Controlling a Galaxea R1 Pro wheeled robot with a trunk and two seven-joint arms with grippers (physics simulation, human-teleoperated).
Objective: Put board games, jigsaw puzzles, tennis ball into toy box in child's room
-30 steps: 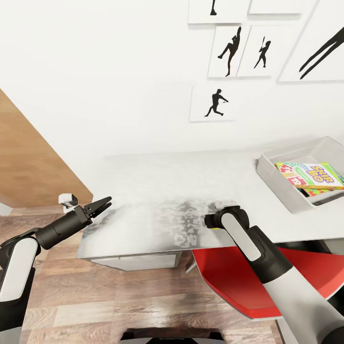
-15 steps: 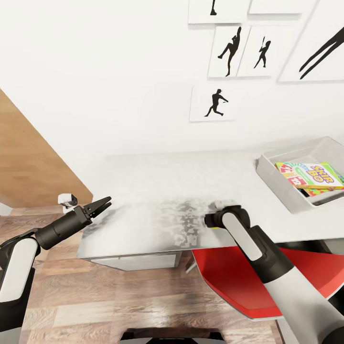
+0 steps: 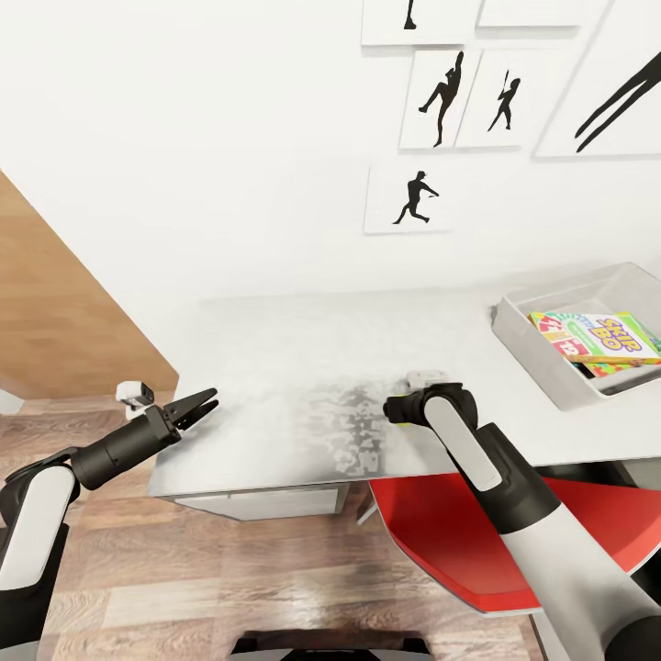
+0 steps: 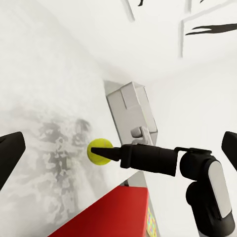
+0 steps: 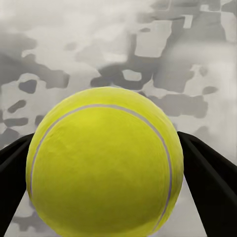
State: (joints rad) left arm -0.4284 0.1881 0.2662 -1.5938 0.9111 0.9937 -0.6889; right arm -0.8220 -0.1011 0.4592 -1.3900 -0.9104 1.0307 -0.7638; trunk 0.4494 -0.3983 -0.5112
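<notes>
White wall prints hung above the table as your right gripper, clenched on the tennis ball, shifted slightly left over the last second and lifted it just off the tabletop. Your left gripper dipped a little, fingers parted, empty. Ahead: the toy box, cut off at the picture's edge, Skip-Bo board game already inside.

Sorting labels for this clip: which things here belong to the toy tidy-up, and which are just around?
Job: ball in right hand; toy box; Skip-Bo game inside it; table.
Around: red chair; wall pictures; left hand, open and idle.
</notes>
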